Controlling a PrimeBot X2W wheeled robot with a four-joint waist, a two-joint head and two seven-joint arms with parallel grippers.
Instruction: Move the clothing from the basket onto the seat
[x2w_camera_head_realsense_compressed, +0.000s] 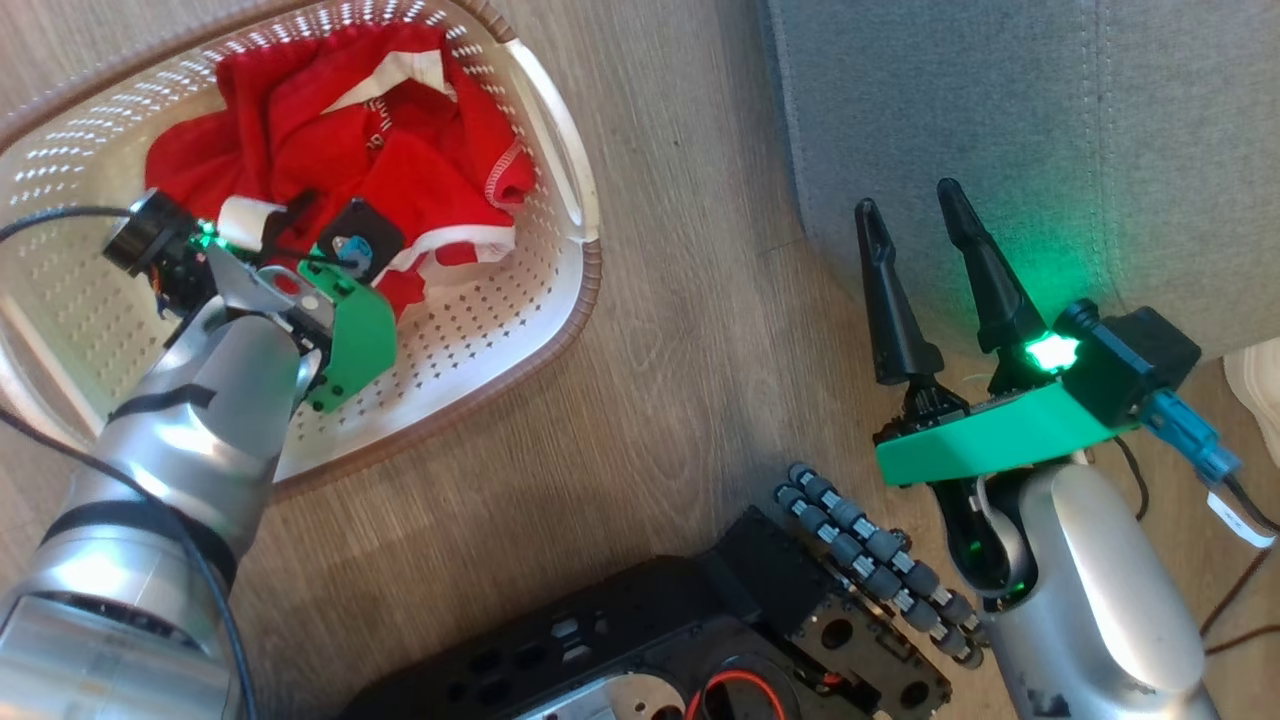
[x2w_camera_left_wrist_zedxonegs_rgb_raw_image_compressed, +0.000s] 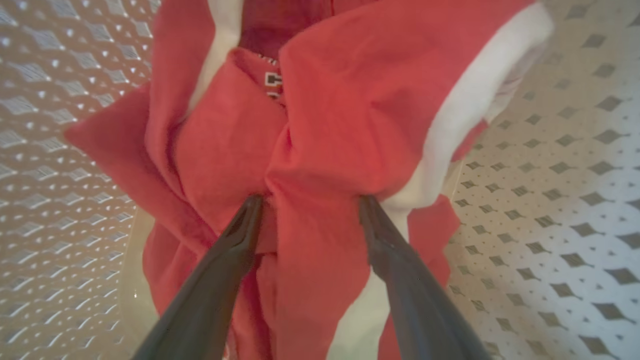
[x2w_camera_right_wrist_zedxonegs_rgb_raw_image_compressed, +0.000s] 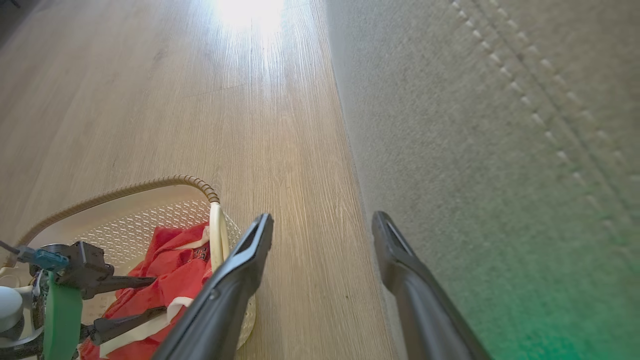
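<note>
Left gripper (x2w_camera_left_wrist_zedxonegs_rgb_raw_image_compressed: 310, 202), jaws apart, tips pressed into red clothing (x2w_camera_left_wrist_zedxonegs_rgb_raw_image_compressed: 325, 125) down in the basket (x2w_camera_head_realsense_compressed: 480, 320). Risks pinching both garments together, or only a thin fold, easy to lose. Right gripper (x2w_camera_head_realsense_compressed: 910, 198) open too, idle near the grey seat (x2w_camera_head_realsense_compressed: 1000, 100).

Pale wood-grain plank floor (x2w_camera_head_realsense_compressed: 680, 330), bright glare (x2w_camera_right_wrist_zedxonegs_rgb_raw_image_compressed: 250, 15) at its far end, white rounded object (x2w_camera_head_realsense_compressed: 1262, 385) at right edge

wood floor (x2w_camera_head_realsense_compressed: 680, 330), cream basket (x2w_camera_head_realsense_compressed: 500, 320) on it, grey seat (x2w_camera_head_realsense_compressed: 1000, 120) alongside
</note>
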